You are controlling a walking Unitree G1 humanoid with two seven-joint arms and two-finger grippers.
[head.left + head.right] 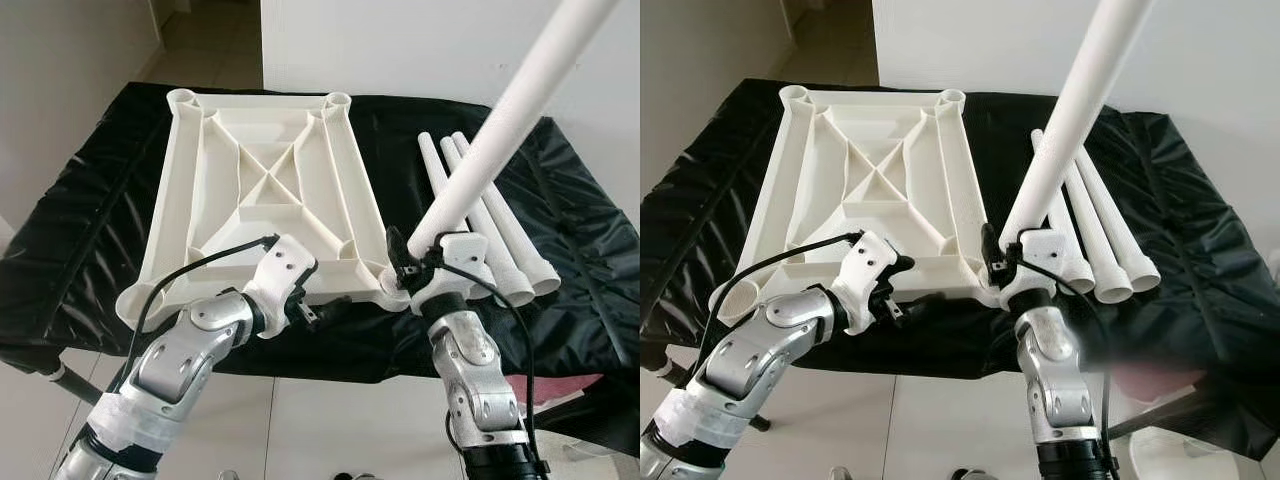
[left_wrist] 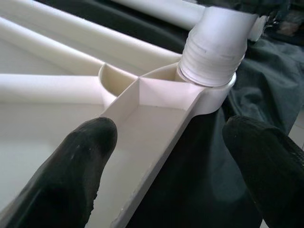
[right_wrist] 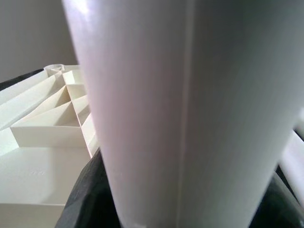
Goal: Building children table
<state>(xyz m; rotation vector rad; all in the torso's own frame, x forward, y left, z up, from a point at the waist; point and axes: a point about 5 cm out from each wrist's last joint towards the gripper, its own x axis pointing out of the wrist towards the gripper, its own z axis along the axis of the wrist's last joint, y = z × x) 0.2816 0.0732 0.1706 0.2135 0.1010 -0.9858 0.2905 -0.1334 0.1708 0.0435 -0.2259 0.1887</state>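
A white plastic table top (image 1: 260, 170) lies upside down on a black-covered surface, ribs facing up. My right gripper (image 1: 415, 262) is shut on a long white leg (image 1: 500, 120) that slants up to the right. The leg's threaded end (image 2: 213, 52) sits in the near right corner socket (image 2: 216, 92). In the right wrist view the leg (image 3: 190, 114) stands close in front of the ribbed top (image 3: 42, 123). My left gripper (image 1: 318, 312) is open at the top's near edge. One of its fingers (image 2: 80, 156) is over the inside, the other outside the rim.
Three spare white legs (image 1: 500, 235) lie side by side on the black cover (image 1: 90, 230), right of the table top. A white wall rises behind. Pale tiled floor (image 1: 330, 420) lies below the near edge, with something red (image 1: 560, 392) at the lower right.
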